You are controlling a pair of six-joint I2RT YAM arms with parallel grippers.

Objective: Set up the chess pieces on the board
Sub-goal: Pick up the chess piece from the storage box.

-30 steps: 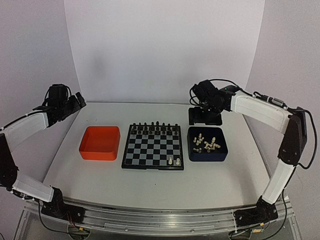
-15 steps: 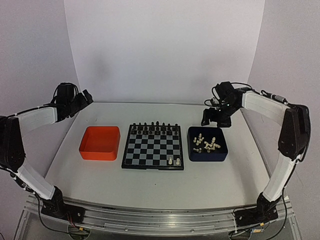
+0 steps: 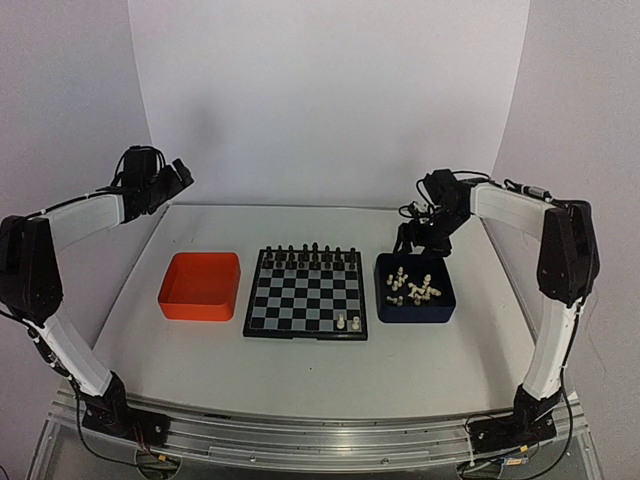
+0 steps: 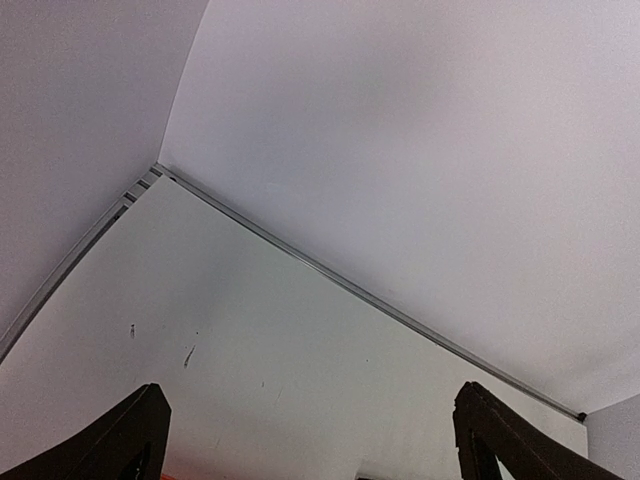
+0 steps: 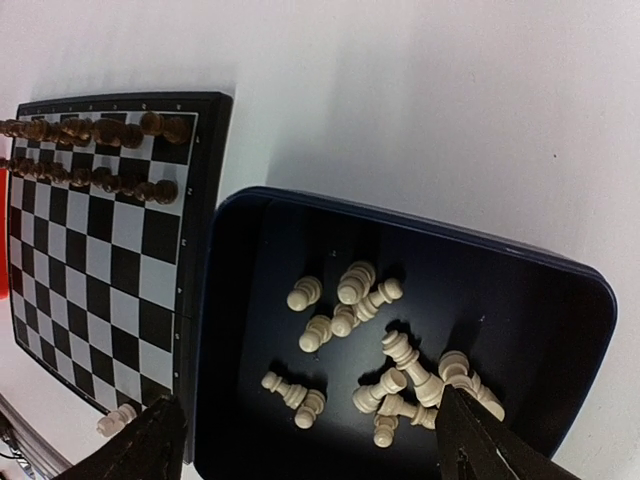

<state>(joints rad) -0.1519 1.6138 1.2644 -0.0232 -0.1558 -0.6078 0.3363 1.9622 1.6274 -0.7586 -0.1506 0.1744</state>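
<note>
The board point(image 3: 306, 300) lies mid-table with black pieces point(image 3: 310, 256) on its two far rows. Two cream-white chess pieces point(image 3: 348, 323) stand at its near right corner. Several more chess pieces point(image 5: 375, 340) lie tumbled in the dark blue tray point(image 5: 250, 300) to the board's point(image 5: 100, 250) right. My right gripper point(image 3: 420, 240) hangs above the tray's far edge. In the right wrist view it point(image 5: 310, 445) is open, looking down on the pile and holding nothing. My left gripper point(image 3: 178, 172) is raised at the far left, open and empty point(image 4: 310, 450), facing the back wall.
An orange tray point(image 3: 200, 300) sits left of the board. The dark blue tray point(image 3: 415, 318) almost touches the board's right rim. White walls close the table at the back and sides. The right arm's cable loops above the tray's far side.
My right gripper swung right, then came back left and down over the blue tray's far edge, its jaws narrowing slightly. The left arm stretched further toward the back wall.
</note>
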